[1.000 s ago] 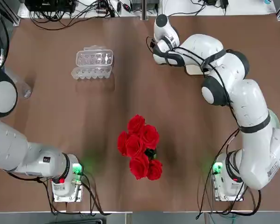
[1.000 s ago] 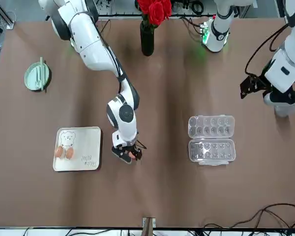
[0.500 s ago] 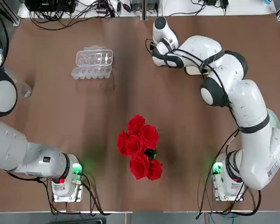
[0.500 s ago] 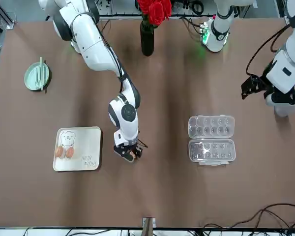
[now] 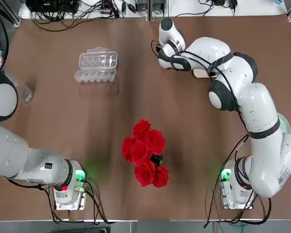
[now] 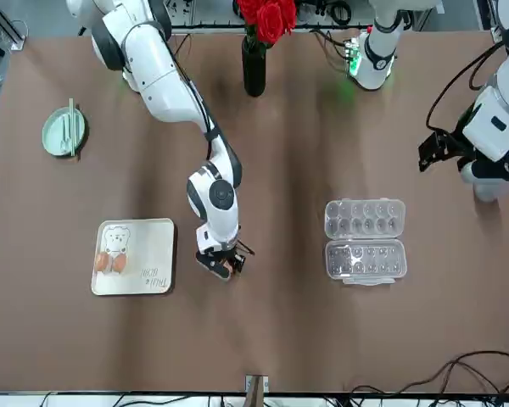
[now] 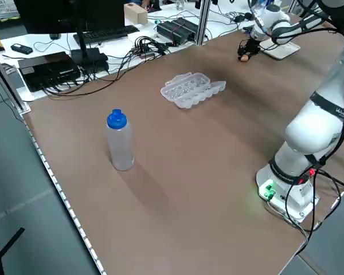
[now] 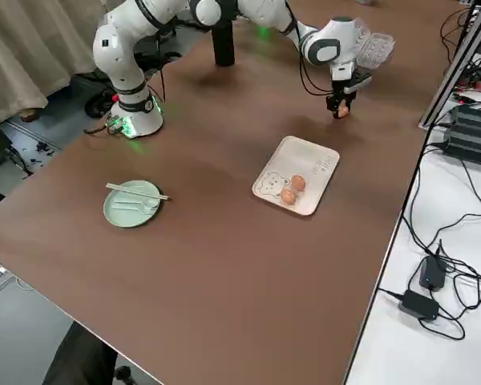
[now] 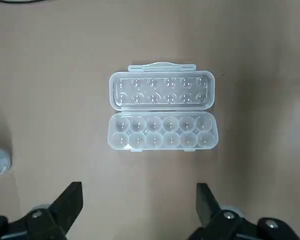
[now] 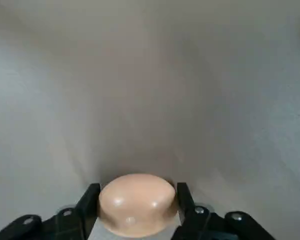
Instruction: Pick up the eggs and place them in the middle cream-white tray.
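My right jaws (image 10: 138,200) are closed on 1 brown egg (image 10: 137,205), gripping both flanks at its middle. I judge it light, smooth and rather fragile: hold it there, gently. The cream-white tray (image 8: 272,195), bearing 2 more eggs (image 8: 293,189), lies beside these jaws. My left jaws (image 9: 140,207) stand wide and empty near the clear egg carton (image 9: 163,131).

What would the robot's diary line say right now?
right gripper: shut on an egg, beside the tray | two eggs: on the tray | left gripper: open, above the carton
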`<state>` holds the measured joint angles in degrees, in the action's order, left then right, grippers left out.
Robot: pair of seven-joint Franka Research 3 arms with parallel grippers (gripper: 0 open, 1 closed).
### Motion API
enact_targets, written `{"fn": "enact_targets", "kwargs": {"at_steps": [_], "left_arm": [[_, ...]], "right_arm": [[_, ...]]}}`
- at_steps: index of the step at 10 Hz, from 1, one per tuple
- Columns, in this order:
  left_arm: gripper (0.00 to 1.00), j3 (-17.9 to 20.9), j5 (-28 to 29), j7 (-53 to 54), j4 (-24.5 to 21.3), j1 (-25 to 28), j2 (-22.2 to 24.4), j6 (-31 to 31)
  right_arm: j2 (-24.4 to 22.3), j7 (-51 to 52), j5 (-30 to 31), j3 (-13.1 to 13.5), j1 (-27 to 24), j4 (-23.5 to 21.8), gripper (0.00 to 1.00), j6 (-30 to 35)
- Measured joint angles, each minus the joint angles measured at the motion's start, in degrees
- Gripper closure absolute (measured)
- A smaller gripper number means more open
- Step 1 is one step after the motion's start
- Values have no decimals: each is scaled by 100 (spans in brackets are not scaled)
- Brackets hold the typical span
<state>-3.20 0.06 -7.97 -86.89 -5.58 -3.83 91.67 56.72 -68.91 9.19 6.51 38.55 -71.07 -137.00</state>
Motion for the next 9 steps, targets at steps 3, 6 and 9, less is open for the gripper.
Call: {"fn": "enact_targets", "kwargs": {"at_steps": [3,6,9], "left_arm": [[0,3,32,0,0,0,0,-17],[0,-5,318,0,7,-5,0,-17],[0,-20,287,-2,42,-13,0,-22]], "right_arm": [[2,130,6,14,0,3,34,20],[-32,1217,-19,42,-70,163,34,989],[-294,2772,-430,-13,-481,251,34,2175]]}}
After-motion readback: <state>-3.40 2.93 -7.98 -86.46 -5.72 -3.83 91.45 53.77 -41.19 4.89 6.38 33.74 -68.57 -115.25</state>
